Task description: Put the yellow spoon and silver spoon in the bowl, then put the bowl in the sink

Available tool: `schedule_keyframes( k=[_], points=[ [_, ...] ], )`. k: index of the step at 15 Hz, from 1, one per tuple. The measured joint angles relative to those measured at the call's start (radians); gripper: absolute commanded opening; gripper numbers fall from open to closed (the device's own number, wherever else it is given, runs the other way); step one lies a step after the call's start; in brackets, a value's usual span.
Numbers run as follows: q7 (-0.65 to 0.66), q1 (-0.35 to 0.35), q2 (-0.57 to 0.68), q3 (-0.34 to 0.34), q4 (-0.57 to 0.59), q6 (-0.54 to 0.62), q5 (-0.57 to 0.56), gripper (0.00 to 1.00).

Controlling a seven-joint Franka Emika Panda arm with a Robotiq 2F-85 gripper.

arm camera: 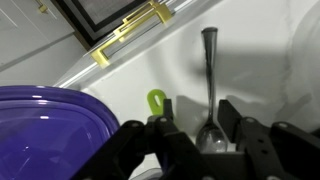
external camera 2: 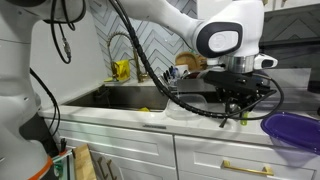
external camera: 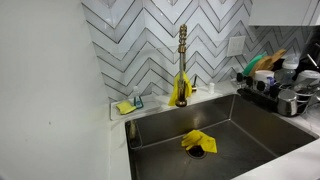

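White counter (arm camera: 260, 60) bears the silver spoon (arm camera: 208, 70), with the yellow spoon (arm camera: 157, 100) just beside it and the purple bowl (arm camera: 50, 125) near. The gripper (arm camera: 198, 128) has its jaws apart, above the silver spoon's head without clamping it. The sink (external camera 2: 120, 97) lies well apart.

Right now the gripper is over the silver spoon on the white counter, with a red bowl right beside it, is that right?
Not quite. It is a purple bowl, not a red one; the wrist view shows it. The rest stands: the gripper is over the silver spoon on the white counter, with that bowl right beside it.
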Motion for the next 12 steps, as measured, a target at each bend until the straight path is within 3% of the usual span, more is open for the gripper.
schedule_keyframes(
  k=[3, 4, 5, 10, 11, 12],
  points=[
    [0.000, 0.000, 0.011, 0.017, 0.012, -0.027, -0.002, 0.84],
    [0.000, 0.000, 0.012, 0.020, 0.013, -0.036, -0.004, 0.76],
    [0.000, 0.000, 0.013, 0.023, 0.014, -0.042, -0.005, 0.59],
    [0.000, -0.001, 0.024, 0.025, 0.014, -0.050, -0.006, 0.19],
    [0.000, -0.001, 0.028, 0.025, 0.014, -0.050, -0.006, 0.51],
    [0.000, -0.001, 0.031, 0.025, 0.014, -0.050, -0.006, 0.58]
  ],
)
